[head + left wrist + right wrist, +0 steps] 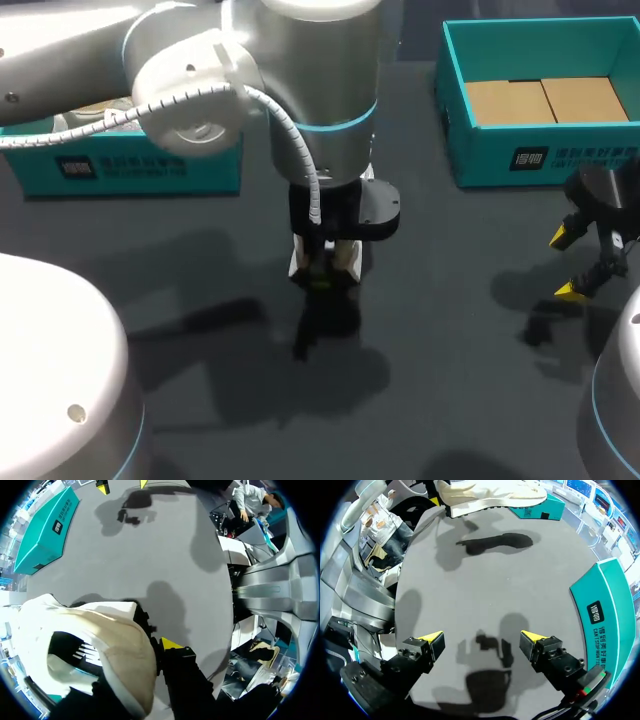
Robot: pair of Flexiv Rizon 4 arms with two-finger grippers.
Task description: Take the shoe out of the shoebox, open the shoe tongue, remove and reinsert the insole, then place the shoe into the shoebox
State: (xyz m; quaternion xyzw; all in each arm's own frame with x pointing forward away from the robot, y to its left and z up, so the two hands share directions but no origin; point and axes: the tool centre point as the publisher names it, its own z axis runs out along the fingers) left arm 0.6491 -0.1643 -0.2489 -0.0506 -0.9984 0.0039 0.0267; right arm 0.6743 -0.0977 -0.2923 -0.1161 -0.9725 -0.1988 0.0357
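Two teal boxes sit at the far side of the surface [450, 300]. The R shoebox [540, 155] is open w/ brown cardboard sheets [545, 100] lying inside. The L box [150, 165] is mostly hidden by the arm, contents can't tell. L arm [300, 80] points down at mid-surface, jaws clamped on the white shoe [100, 640], which is held off the surface. R arm [600, 195] is low near the R edge, jaws wide apart, nothing betw. them.

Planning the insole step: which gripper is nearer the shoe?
Left. The left gripper is shut on the shoe, held above mid-table; the right gripper is open and well apart from it, beside the right box.
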